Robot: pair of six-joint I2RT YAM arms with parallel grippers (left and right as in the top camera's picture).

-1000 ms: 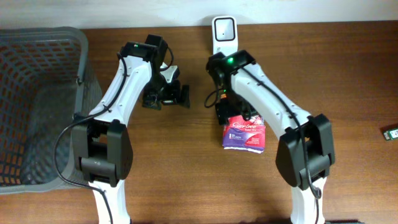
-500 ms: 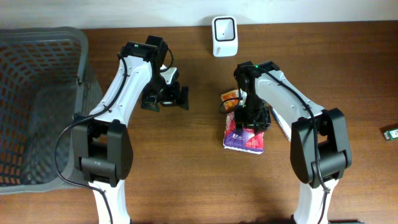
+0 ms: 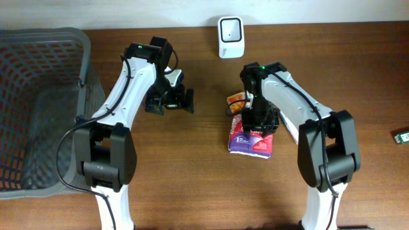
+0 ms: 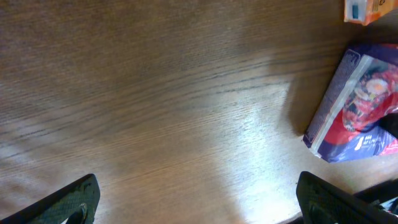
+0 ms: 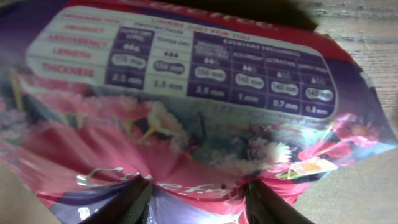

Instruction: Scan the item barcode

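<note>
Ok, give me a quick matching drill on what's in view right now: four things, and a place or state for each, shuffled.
1 white barcode scanner
2 grey basket
3 purple liner pack
4 left end effector

A open, holding nothing
B left end of the table
C far edge, centre
D pinched by the right end effector

Pairs: 1-C, 2-B, 3-D, 4-A

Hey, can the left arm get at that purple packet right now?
Likely only its near side: bare table separates the open left gripper from the purple packet, but the right gripper is clamped on top.
</note>
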